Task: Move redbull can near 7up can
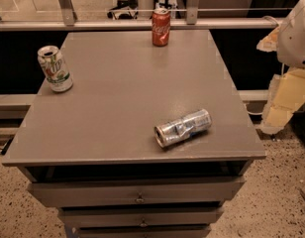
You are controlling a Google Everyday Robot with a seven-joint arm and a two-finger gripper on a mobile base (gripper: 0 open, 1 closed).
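The redbull can (182, 127) is slim and silver with blue markings. It lies on its side near the front right of the grey table top (127, 93). The 7up can (54, 68) is white with a green band and stands upright at the table's left edge. The two cans are far apart. My gripper (279, 110) hangs off the right side of the table, beyond its edge and to the right of the redbull can. It touches nothing.
A red cola can (161, 27) stands upright at the far edge of the table, in the middle. Drawers (137, 195) sit under the top. A railing (118, 21) runs behind the table. Speckled floor lies to the right.
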